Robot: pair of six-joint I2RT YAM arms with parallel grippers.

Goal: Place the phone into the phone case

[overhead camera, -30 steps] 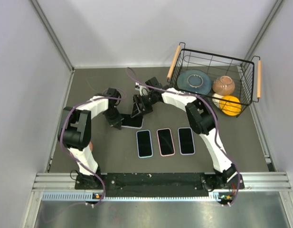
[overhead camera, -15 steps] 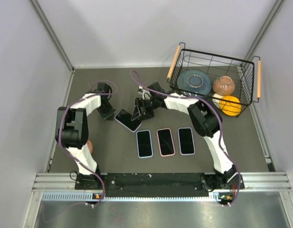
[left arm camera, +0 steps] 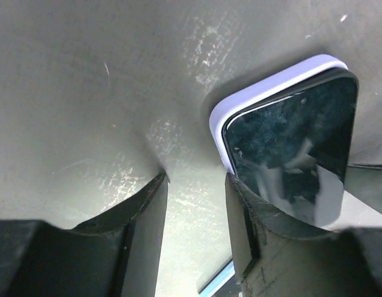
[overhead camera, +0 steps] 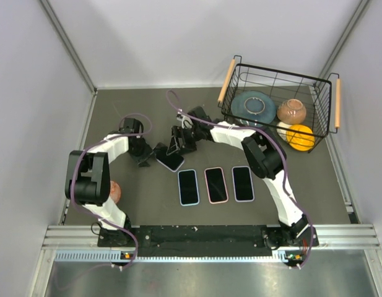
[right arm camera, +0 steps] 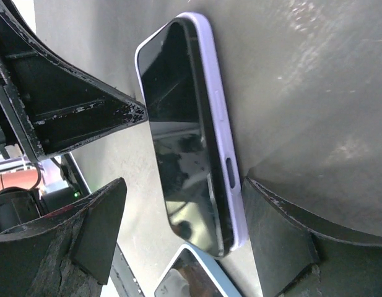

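Left jaws have swung back beside the phone (overhead camera: pixel 171 160), part-open, empty; right jaws straddle it, wide open.

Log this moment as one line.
left claw: open, beside phone | right claw: open, flanking phone | case: lilac, around phone

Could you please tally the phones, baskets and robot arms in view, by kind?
Phones: 4
Basket: 1
Arms: 2
Total: 7
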